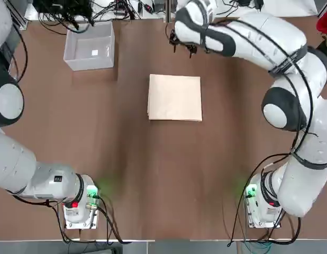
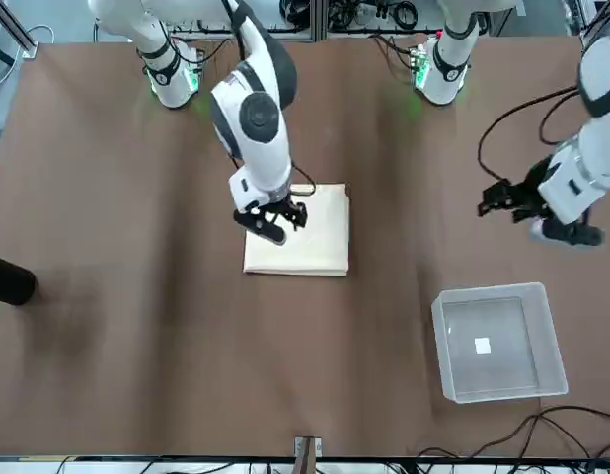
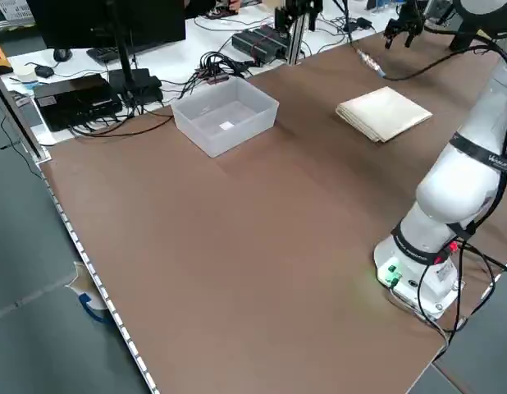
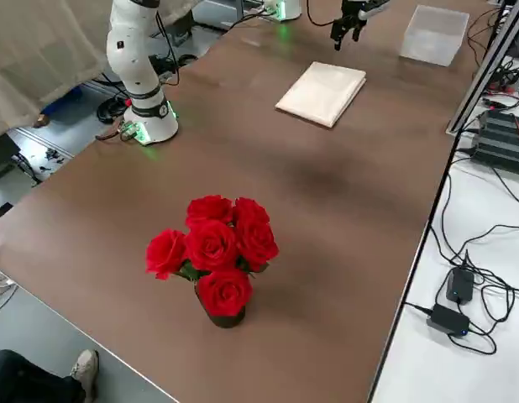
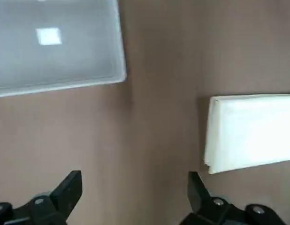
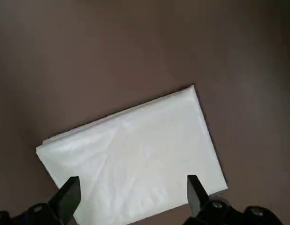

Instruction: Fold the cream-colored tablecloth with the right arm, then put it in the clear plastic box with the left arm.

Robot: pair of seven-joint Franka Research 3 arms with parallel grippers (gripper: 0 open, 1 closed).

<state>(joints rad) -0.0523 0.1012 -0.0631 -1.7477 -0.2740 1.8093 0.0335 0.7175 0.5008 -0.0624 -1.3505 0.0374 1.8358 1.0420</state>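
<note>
Folding looks finished, or close to it: the cream-colored tablecloth (image 1: 175, 98) lies as 1 flat, layered packet on the brown table (image 1: 153, 174), near its middle and apart from the box. The right gripper (image 6: 134, 190) is over the packet with its 2 fingers wide apart and no fabric between them. The left gripper (image 5: 135, 187) is raised above the table on the box's side, also spread wide and holding nothing.

The next move likely belongs to the left arm, and its main risk is a shallow pinch: if it catches only the top layer at the loose edge, the packet could open out as it rises. Coming in too low, the fingertips could push the stack along the table instead. If the right arm does not back off first, the 2 arms might meet over the cloth. A hanging corner could also snag on the box rim, or a bump could shift so light a bin.

The clear plastic box (image 3: 226, 135) stands upright and open-topped near the far edge, with only 1 small white label (image 3: 226, 125) on its floor and no cloth inside. A dark vase (image 4: 222, 317) holds red roses (image 4: 213, 245).
</note>
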